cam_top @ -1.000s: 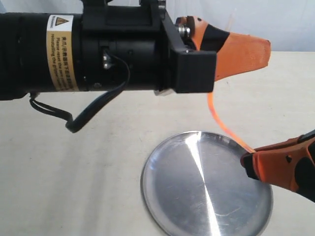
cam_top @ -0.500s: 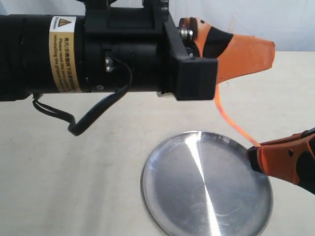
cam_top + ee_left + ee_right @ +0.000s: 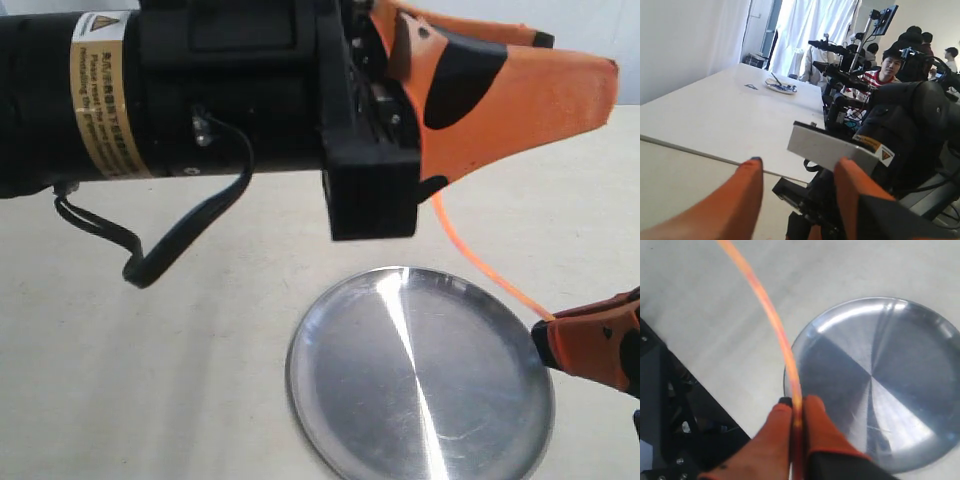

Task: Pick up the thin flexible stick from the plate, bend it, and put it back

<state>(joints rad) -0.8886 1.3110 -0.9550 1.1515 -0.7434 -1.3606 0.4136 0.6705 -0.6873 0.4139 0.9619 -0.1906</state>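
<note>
Currently pinches the thin flexible stick (image 3: 778,326) in the right gripper (image 3: 797,402), jaws closed tight on its lower end, high above the table, on the right side in the exterior view. Bows up and leftward from that pinch in one smooth curve, clear of the metal, toward the underside of the left gripper (image 3: 800,167). Hides its upper end behind that gripper; cannot tell whether touching there. Shows the left jaws standing apart in the left wrist view, a wide gap between the two orange tips. As for the plate: flat on the pale table (image 3: 150,380), round, silver, with a bright streak across the middle.
</note>
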